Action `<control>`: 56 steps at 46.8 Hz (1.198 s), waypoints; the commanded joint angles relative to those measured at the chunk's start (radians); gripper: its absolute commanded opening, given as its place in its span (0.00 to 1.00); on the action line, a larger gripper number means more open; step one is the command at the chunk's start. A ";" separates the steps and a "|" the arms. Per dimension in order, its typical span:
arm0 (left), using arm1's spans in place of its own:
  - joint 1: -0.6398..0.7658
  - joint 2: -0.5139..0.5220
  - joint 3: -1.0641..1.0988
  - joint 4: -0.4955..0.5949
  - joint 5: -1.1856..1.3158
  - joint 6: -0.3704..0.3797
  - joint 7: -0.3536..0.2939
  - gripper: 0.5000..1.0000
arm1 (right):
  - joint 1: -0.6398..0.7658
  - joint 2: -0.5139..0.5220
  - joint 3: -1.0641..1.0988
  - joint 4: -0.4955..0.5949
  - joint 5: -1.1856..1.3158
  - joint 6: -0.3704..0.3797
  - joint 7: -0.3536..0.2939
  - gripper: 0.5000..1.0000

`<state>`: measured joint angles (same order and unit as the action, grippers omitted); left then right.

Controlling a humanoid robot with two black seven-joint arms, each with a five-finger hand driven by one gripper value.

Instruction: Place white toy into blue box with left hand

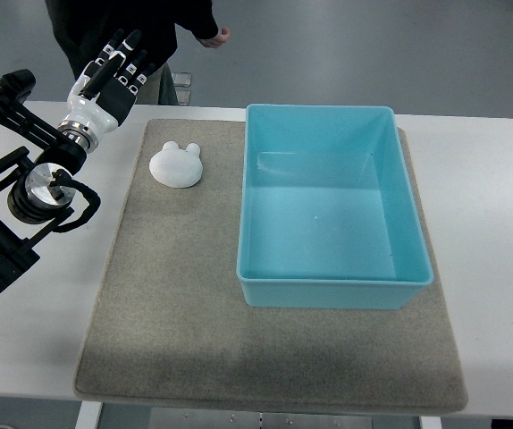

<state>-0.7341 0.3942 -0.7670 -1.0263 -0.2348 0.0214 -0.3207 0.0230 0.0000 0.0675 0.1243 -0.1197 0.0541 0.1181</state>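
Although the toy [177, 165] is small, I judge it will not be simple to take. It looks like a smooth, white, rounded piece with two short ears, probably light and stiff, perhaps plaster or hard plastic, so the fingers may slip on its domed top. I would take hold across its body, on the two sides below the ears, where the shape is widest and the fingers can close around the edge. If it is plaster, it could chip when dropped, so I would set it down gently.

I see the left robot hand [111, 77] over the far left corner of the counter [489, 179], with its fingers stretched out and a little apart, holding nothing. They point away from me, toward a person [131, 22] who stands behind the counter.

From the robot hand, the toy lies to the right and nearer to me, clearly apart from it, not touching. It rests flat on the grey mat [176, 304], ears pointing away. Further right of the toy, just beside it but with a gap, stands the box [332, 293], which holds nothing yet. The right robot hand I cannot see.
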 commanded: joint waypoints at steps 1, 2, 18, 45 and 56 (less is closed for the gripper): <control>-0.001 0.000 0.000 -0.003 0.000 0.000 0.000 1.00 | 0.000 0.000 0.000 0.000 0.000 0.001 0.000 0.87; 0.001 0.000 0.002 -0.005 0.002 -0.004 0.000 1.00 | 0.000 0.000 0.000 0.000 0.000 0.001 0.000 0.87; -0.001 0.000 0.000 0.000 0.002 -0.035 -0.005 1.00 | 0.000 0.000 0.000 0.000 0.000 0.001 0.000 0.87; -0.008 -0.001 0.046 0.106 0.005 -0.089 -0.005 1.00 | 0.000 0.000 0.000 0.000 0.000 0.001 0.000 0.87; -0.008 -0.001 0.051 0.103 0.003 -0.222 -0.005 1.00 | 0.000 0.000 0.000 0.000 0.000 0.001 0.000 0.87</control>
<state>-0.7424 0.3929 -0.7177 -0.9232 -0.2301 -0.1700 -0.3253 0.0230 0.0000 0.0675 0.1243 -0.1197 0.0544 0.1181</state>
